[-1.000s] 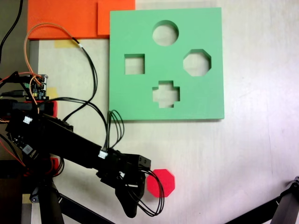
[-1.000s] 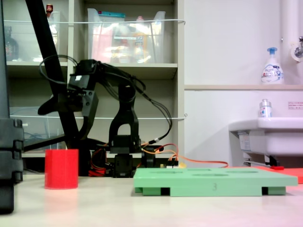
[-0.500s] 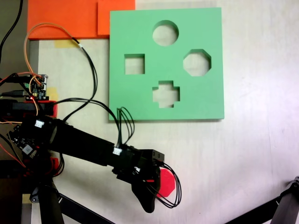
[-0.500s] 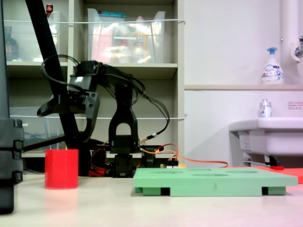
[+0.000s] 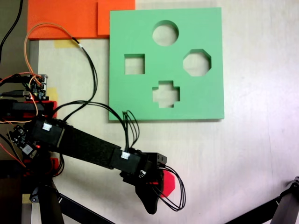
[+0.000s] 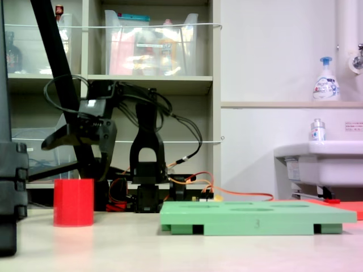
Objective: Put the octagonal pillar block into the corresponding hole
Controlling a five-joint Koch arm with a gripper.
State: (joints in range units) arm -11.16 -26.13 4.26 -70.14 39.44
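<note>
One red octagonal pillar block (image 6: 74, 202) stands upright on the pale table (image 5: 252, 154), well apart from the square green foam board (image 5: 140, 100) that lies flat further up in the first exterior view. In the first exterior view the block (image 5: 169, 183) is mostly covered by the black arm's end, with only part of its red top showing to the right of the arm. The gripper (image 6: 85, 156) hangs above the block in the second exterior view, its dark fingers pointing down over the block's top without touching it. From these angles I cannot tell how far apart its jaws stand.

The board carries four cutouts: a round one (image 5: 165, 32) near its upper edge in the first exterior view, a square one (image 5: 134, 64) towards the first exterior view's left, a cross-shaped one (image 5: 166, 94) lower down, and the eight-sided corresponding hole (image 5: 196, 62) towards the first exterior view's right, which shows only the table surface inside it. In the second exterior view the board (image 6: 258, 218) sits to the right of the block, raised on short feet.

An orange sheet (image 5: 65, 18) touches the board's upper left corner in the first exterior view. Black cables (image 5: 88, 70) loop from the arm's base (image 6: 147, 192) across the table.
</note>
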